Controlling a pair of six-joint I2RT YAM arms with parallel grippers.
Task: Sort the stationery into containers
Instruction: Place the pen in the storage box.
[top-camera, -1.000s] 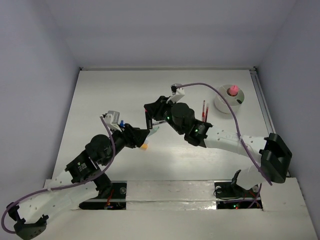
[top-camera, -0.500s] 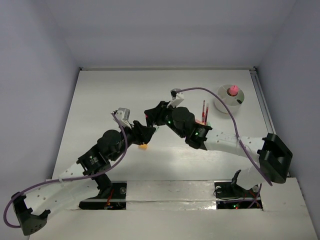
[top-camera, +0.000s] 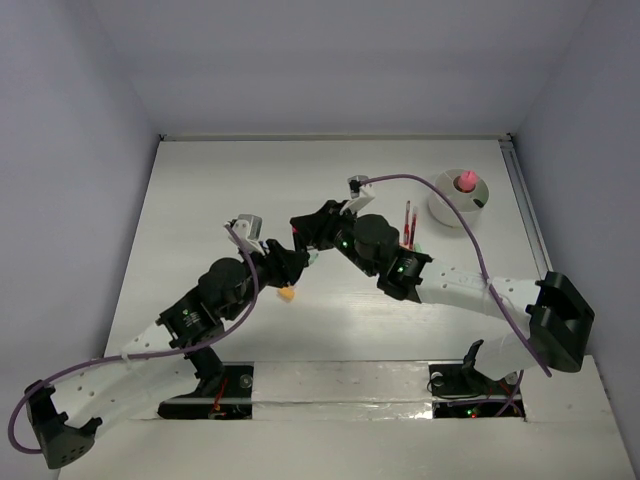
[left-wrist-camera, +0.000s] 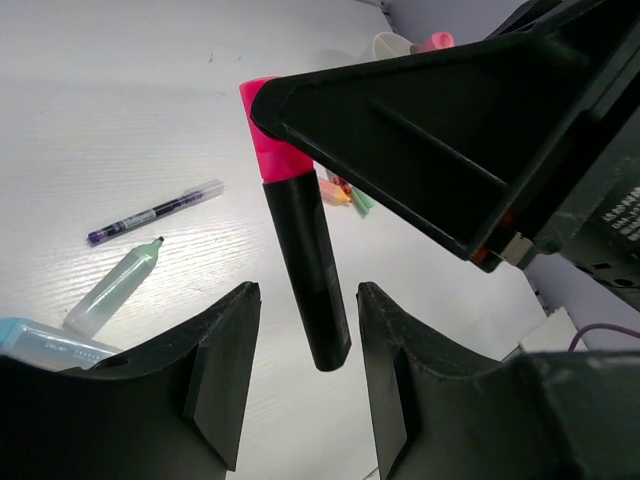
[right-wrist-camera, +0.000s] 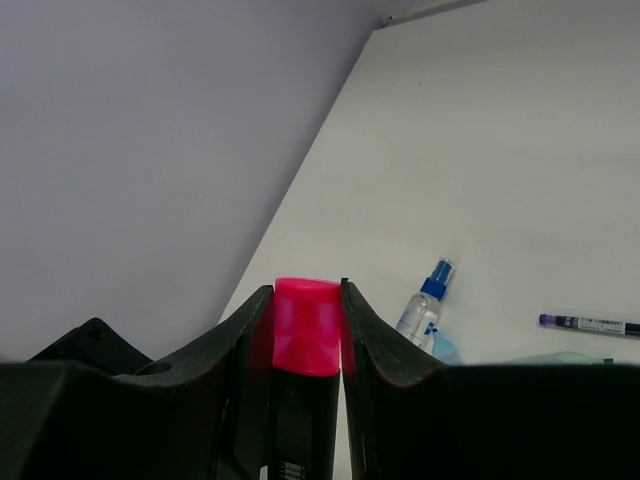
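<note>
My right gripper (right-wrist-camera: 305, 300) is shut on the pink cap of a black-bodied pink marker (right-wrist-camera: 307, 325) and holds it above the table. In the left wrist view the marker (left-wrist-camera: 300, 250) hangs down from the right gripper's finger (left-wrist-camera: 430, 130). Its lower end sits between the open fingers of my left gripper (left-wrist-camera: 305, 300), touching neither. In the top view the left gripper (top-camera: 292, 262) and right gripper (top-camera: 305, 228) meet mid-table. The white cup (top-camera: 443, 212) at the back right holds a pink marker (top-camera: 466, 181).
A purple pen (left-wrist-camera: 155, 212), a pale-green highlighter (left-wrist-camera: 112, 288) and a blue-capped spray bottle (right-wrist-camera: 425, 300) lie on the table below. An orange marker (top-camera: 287, 294) lies under the left gripper. Red pens (top-camera: 409, 222) lie next to the cup.
My left arm has swung right and forward, bringing its open gripper up around the marker's lower end. The right gripper has kept its hold and shifted slightly.
</note>
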